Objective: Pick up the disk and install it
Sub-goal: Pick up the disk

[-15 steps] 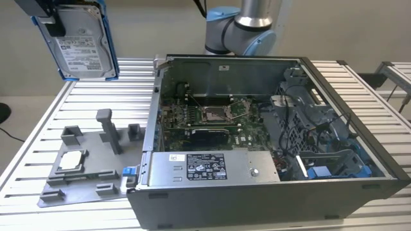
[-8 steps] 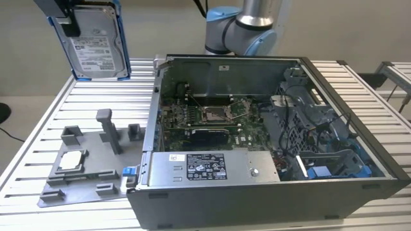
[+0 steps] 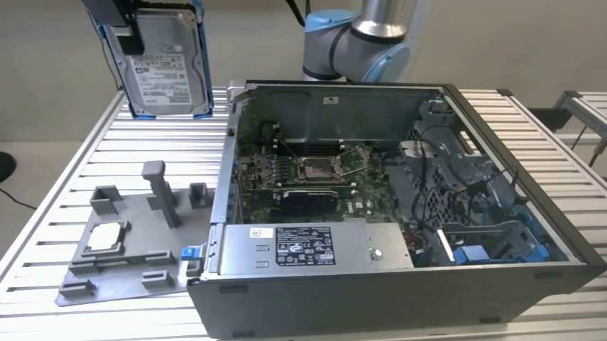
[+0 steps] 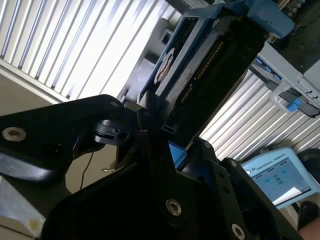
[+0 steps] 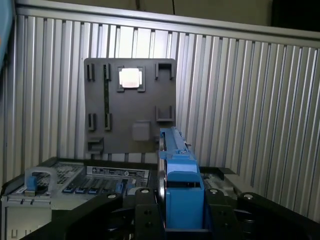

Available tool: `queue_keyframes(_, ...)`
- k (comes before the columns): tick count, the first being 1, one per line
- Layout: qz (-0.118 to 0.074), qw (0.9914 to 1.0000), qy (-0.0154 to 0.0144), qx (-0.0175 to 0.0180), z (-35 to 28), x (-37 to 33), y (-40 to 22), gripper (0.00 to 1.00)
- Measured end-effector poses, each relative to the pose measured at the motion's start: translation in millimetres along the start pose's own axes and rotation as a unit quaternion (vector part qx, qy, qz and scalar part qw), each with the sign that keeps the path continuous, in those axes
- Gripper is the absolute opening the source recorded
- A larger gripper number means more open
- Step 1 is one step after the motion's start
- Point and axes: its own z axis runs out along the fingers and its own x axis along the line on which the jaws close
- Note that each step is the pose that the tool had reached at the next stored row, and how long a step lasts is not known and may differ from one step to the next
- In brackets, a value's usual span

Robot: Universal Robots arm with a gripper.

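On my screens the biggest thing is the slatted metal table [image 3: 531, 135], and most of it is taken up by the open computer case [image 3: 379, 298], which lies on its side with the cover off. Inside it I can see the green motherboard [image 3: 303, 170] and the boxed power supply [image 3: 313, 249] along the near wall. Behind the case stands the base of the arm [image 3: 365, 42], grey with blue joint caps. On the exterior view's left, just beside the case, a flat grey fixture plate [image 3: 133, 249] with raised posts and brackets rests on the slats; in the first wrist view I look down on that plate [image 5: 145, 105] with the case [image 5: 75, 175] near it. The disk [image 3: 166, 71] is up in the air over the far corner of the table on the exterior view's left, upright, its white label facing the exterior camera and its blue carrier framing it, well apart from the plate and outside the case. The gripper [image 3: 128, 39] is clamped on it: in the first wrist view the dark fingers [image 5: 147, 200] sit on either side of the blue carrier edge [image 5: 175, 150], and in the second wrist view the disk [image 4: 210, 50] stands out from the gripper [image 4: 157, 120]. Smallest is the square silvery chip [image 3: 104, 238], seated in a recess of the plate, also plain in the first wrist view [image 5: 129, 77].
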Motion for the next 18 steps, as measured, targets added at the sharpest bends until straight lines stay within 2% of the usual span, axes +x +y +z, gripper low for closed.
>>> queue_keyframes(18, 0.000, 1.00000, 0.0001, 0.0015, -0.4, 4.4, -62.6, 0.00)
